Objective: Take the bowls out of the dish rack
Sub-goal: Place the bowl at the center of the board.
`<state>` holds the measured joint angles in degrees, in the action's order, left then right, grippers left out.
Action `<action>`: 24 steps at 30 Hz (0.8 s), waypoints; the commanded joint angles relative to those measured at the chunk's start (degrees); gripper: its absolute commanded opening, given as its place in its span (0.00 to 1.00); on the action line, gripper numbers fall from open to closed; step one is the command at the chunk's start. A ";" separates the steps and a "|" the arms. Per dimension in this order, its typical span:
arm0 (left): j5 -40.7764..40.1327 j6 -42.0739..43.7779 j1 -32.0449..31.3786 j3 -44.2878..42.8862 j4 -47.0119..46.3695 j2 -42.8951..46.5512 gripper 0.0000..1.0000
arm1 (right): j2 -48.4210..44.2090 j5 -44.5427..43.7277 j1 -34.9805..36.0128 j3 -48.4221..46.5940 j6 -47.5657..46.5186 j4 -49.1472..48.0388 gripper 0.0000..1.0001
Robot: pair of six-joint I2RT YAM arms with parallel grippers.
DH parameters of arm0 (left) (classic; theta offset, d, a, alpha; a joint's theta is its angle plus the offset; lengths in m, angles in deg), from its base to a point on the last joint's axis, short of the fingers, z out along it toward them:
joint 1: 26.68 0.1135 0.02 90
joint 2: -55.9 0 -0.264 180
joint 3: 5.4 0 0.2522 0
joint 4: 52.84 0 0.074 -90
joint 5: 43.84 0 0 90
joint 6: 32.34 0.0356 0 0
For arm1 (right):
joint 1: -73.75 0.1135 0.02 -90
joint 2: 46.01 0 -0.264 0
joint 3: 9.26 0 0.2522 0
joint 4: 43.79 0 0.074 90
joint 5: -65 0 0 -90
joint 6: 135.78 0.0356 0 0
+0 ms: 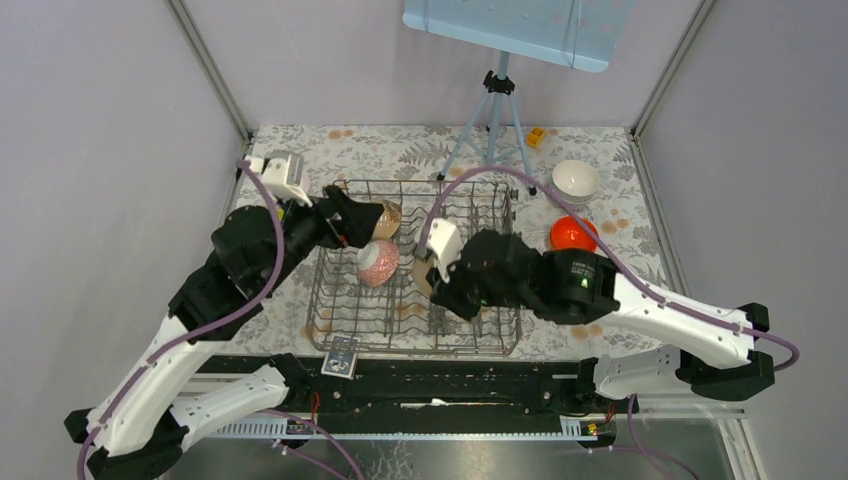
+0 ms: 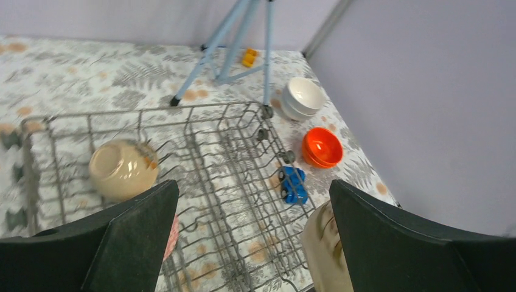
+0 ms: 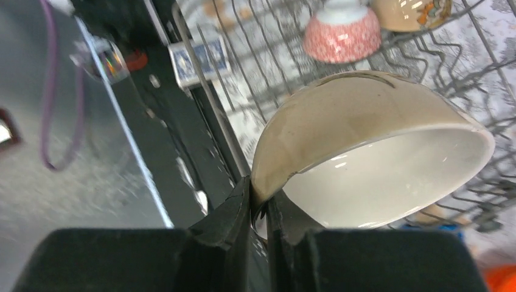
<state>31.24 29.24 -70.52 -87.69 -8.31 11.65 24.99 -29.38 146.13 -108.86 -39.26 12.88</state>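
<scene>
Nearest the arm bases, the right gripper (image 3: 258,196) is clamped on the rim of a glossy beige round bowl (image 3: 365,134), with one finger inside and one outside. The bowl is held tilted, its opening turned down and aside, above the near right part of the large grey wire dish rack (image 1: 345,300). Whether it is fully clear of the tines cannot be told.

Two bowls are seen in the rack, both in its far left part. A pink speckled bowl with a white foot (image 1: 378,262) is set upside down, and just beyond it a translucent beige bowl (image 2: 122,169) is tipped on its side among the tines. The left gripper (image 2: 252,187) is spread wide with nothing in it, poised over that corner. The translucent bowl lies below its jaws, so the left arm is judged much the nearer to both.

Farther off, on the floral tabletop (image 1: 380,150) right of the rack, an orange-red bowl (image 1: 572,235) and, beyond it, apparently stacked white bowls (image 1: 576,180) are set upright. The set-down area is thus judged to lie rightward and farther out from the held bowl, across the rack's right wall.
</scene>
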 commanded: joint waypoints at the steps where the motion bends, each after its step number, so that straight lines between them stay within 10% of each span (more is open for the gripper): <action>1: 13.29 8.28 -0.19 -9.52 1.35 -6.47 0.99 | -5.17 -14.20 6.75 2.29 -13.39 3.74 0.00; 15: 28.24 16.33 -0.52 -21.32 18.34 -20.51 0.99 | -0.62 -37.70 31.71 9.77 -23.26 10.27 0.00; 24: 14.50 19.06 -11.82 -24.37 25.94 -24.37 0.99 | 4.81 -33.01 33.56 12.01 -28.35 8.97 0.00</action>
<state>53.56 45.98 -76.46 -108.46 14.31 -10.68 29.13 -59.85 179.44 -96.95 -62.97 23.68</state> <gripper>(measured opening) 0.990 0.166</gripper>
